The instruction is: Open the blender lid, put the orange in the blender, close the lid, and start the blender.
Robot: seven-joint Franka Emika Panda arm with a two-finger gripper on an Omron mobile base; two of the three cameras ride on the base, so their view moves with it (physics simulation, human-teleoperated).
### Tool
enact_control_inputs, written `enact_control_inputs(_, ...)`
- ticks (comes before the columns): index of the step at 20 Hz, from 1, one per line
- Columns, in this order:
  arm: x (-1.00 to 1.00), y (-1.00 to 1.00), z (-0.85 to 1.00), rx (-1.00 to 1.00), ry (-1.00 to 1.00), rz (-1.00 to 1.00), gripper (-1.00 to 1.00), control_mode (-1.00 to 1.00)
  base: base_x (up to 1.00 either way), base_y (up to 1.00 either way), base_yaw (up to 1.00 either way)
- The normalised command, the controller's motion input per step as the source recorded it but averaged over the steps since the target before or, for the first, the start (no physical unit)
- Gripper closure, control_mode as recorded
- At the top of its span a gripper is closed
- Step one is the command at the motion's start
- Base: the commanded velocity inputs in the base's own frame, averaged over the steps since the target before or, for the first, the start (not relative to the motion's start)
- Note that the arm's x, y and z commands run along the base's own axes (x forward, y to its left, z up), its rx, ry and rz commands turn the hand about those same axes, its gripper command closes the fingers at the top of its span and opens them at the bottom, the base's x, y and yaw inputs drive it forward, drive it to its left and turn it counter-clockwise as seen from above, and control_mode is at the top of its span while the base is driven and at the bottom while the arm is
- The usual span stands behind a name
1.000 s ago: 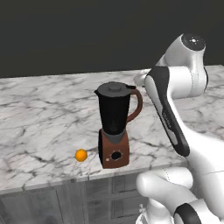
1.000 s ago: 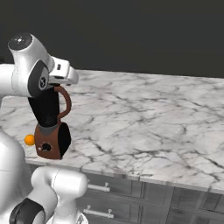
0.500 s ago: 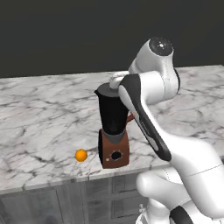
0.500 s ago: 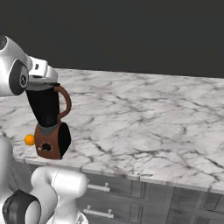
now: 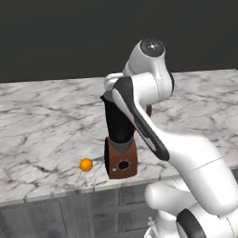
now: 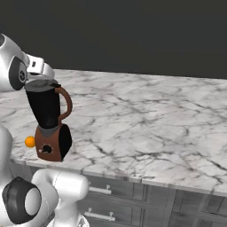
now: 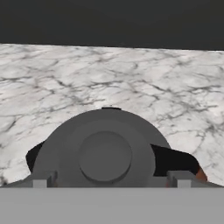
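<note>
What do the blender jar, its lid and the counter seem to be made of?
Tall dark blender jar: probably smoked glass or plastic, faintly see-through. Round flat dark-grey lid: matte, likely plastic, no shine. White grey-veined counter: looks like polished marble, though rendered.

Counter [image 6: 146, 128] bare to right of blender [image 6: 49, 122], open passage there. Orange [image 5: 86, 165] sits just left of base near front edge. Lid [image 7: 105, 153] covers jar top, blocks entry.

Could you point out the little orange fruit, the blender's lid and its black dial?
small bright orange ball [image 5: 86, 165], left base view, its middle.
round dark-grey blender lid [image 7: 105, 155], hand view, raised centre knob.
round black dial [image 5: 123, 165], left base view, on the reddish-brown base's front.
</note>
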Motion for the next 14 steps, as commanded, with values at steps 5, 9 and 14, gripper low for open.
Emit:
enact_control_inputs(5,0.29,0.0,-0.1,0.02,0.0,0.0,-1.0,-1.0,0.0,0.0,0.0)
enact_control_inputs(9,0.27,0.0,-0.31,0.04,0.06,0.0,-1.0,-1.0,0.0,0.0,0.0)
enact_control_inputs(14,0.16,0.06,-0.24,0.03,0.11,0.0,-1.0,-1.0,0.0,0.0,0.0)
